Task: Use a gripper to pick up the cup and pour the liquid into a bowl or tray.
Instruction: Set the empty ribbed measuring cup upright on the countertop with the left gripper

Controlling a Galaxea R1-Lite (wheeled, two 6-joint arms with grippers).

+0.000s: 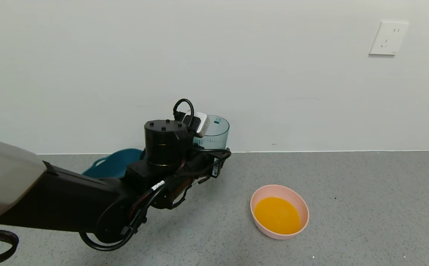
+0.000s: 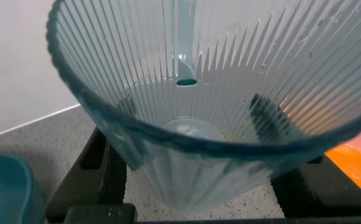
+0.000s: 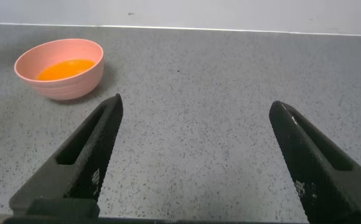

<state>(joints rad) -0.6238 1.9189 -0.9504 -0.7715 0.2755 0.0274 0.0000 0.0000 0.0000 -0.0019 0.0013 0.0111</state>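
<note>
Above the grey counter (image 1: 366, 207), near the wall, the ribbed blue-green cup (image 1: 214, 133) sits upright and empty, clenched between the fingers of the left claw (image 2: 193, 180). Orange liquid (image 1: 277, 215) fills the pink bowl (image 1: 299, 201) to its right. A teal tub (image 1: 112, 164) stands behind the arm. The right claw (image 3: 199, 162) hovers released, well apart.

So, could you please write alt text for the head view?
The left gripper holds an empty ribbed cup upright near the wall, beside a teal tub. A pink bowl on the grey counter holds orange liquid.
</note>
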